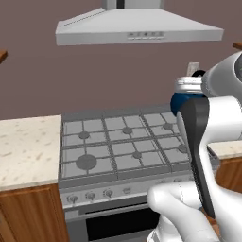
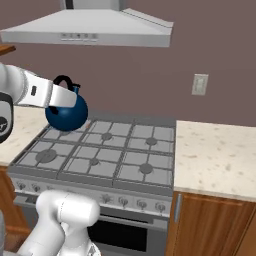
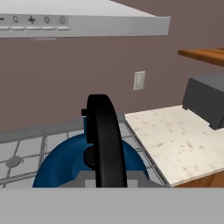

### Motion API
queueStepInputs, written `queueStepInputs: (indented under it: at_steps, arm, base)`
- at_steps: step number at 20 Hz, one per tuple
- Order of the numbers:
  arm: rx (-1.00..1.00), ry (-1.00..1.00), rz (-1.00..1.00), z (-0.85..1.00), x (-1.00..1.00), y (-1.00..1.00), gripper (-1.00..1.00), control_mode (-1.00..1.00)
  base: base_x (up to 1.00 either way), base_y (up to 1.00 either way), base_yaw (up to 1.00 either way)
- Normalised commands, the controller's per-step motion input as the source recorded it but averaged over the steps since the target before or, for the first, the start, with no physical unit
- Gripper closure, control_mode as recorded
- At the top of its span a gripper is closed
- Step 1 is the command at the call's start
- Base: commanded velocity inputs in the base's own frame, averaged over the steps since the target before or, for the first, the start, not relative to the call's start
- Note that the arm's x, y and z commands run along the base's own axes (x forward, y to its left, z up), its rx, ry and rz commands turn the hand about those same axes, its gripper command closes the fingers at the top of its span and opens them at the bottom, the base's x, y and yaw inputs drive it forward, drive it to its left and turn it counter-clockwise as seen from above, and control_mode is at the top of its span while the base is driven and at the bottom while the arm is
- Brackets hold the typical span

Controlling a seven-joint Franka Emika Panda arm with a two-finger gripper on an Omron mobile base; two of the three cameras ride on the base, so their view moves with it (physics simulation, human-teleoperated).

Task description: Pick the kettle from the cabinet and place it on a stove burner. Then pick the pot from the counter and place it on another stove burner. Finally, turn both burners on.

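Note:
The dark-blue kettle (image 2: 66,115) hangs in the air in front of the stove (image 2: 102,150), clear of the grates. My gripper (image 2: 69,89) is shut on its black arched handle (image 3: 105,131), which rises between the jaws in the hand view over the blue body (image 3: 54,164). In the left base view the kettle (image 1: 181,101) peeks out from behind my own arm, near the stove's (image 1: 118,142) right side. The beige counter (image 2: 215,155) flanks the stove on the right, and the counter (image 1: 28,146) also runs on the left. The pot is out of view. A brown cabinet shelf board (image 3: 203,54) juts in at the upper right.
A steel range hood (image 2: 90,27) hangs over the stove. Burner knobs (image 2: 135,202) line the stove front. A dark grey box (image 3: 205,103) stands at the far end of the right counter. A wall outlet (image 2: 200,84) sits on the back wall.

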Motion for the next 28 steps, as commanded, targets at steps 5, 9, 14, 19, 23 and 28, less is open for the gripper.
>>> queueStepInputs:
  at_steps: [5,9,14,19,23,28]
  arm:
    - [0.00,0.00,0.00,0.00,0.00,0.00,1.00,1.00]
    - [0.00,0.00,0.00,0.00,0.00,0.00,1.00,1.00]
    - [0.02,0.00,0.00,-0.01,0.01,-0.11,1.00,-1.00]
    - [0.04,0.00,0.00,-0.13,0.09,-0.22,1.00,-1.00]
    - [0.01,0.00,0.00,-0.26,0.29,-0.04,1.00,-1.00]
    - [0.00,0.00,0.04,-0.27,0.44,-0.08,1.00,-1.00]
  base:
    - [0.31,-0.41,0.00]
    - [0.29,-0.35,0.00]
    - [0.14,-0.18,0.00]
    - [0.00,0.00,0.00]
    - [0.00,0.00,0.00]
    - [0.00,0.00,0.00]
